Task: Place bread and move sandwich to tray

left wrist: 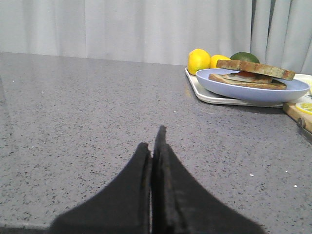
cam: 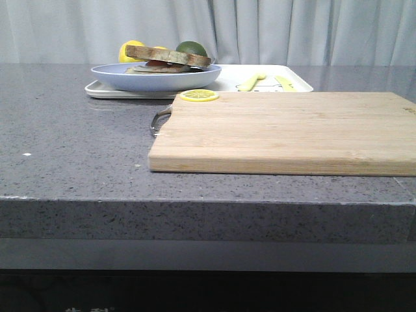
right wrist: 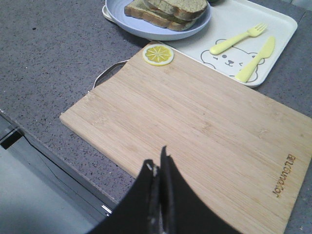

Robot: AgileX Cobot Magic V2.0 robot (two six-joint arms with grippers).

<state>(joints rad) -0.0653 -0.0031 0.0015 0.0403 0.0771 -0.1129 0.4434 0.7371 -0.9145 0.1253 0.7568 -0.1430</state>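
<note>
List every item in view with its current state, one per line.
left gripper: shut, empty, over bare counter
right gripper: shut, empty, above the cutting board
sandwich: assembled, bread on top, on the plate
plate: resting on the tray
tray: holds plate, fork, knife
cutting board: bare except a lemon slice at its corner

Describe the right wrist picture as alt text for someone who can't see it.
A pale blue plate holding a sandwich sits on a white tray beside a yellow fork and knife. Nearer, a wooden cutting board carries a lemon slice; the robot's closed right hand hovers above.
</note>
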